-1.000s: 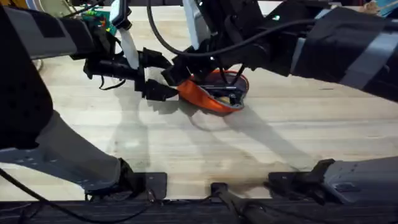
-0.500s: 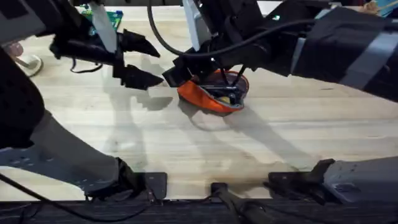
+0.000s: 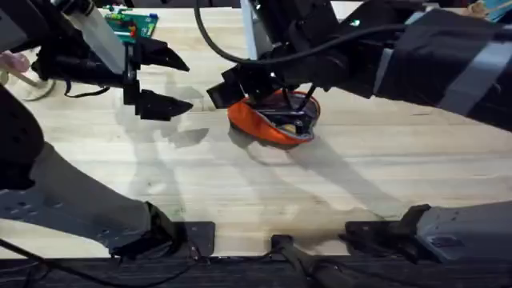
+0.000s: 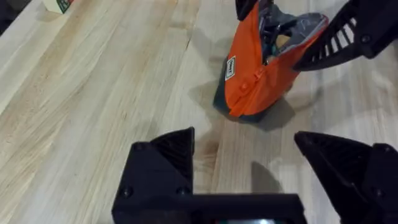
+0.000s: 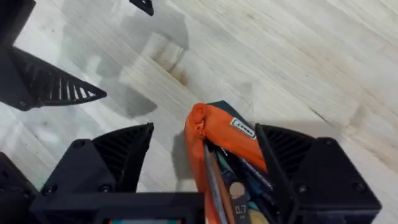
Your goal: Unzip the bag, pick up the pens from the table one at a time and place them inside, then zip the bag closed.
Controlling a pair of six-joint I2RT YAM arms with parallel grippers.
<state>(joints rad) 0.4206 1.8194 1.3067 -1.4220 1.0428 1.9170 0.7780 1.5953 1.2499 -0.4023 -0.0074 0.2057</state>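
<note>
Your left gripper (image 3: 160, 80) hangs over the pale wooden plank table (image 3: 336, 192) to the left of the orange soft fabric pouch (image 3: 268, 124), well apart from it, with its black fingers spread and nothing between them. The pouch itself sits near the middle of the table, mouth gaping, with dark slim pens (image 5: 233, 177) already lying inside it; no pen lies loose on the wood around it. Above the pouch, your right gripper (image 5: 202, 162) straddles the left end of it, jaws apart on either side of the fabric and not visibly pinching it. By my reading, loading is finished and closing is the step in hand: you need one gripper to steady the pouch while the other finds the zipper pull, which I cannot pick out here.
</note>
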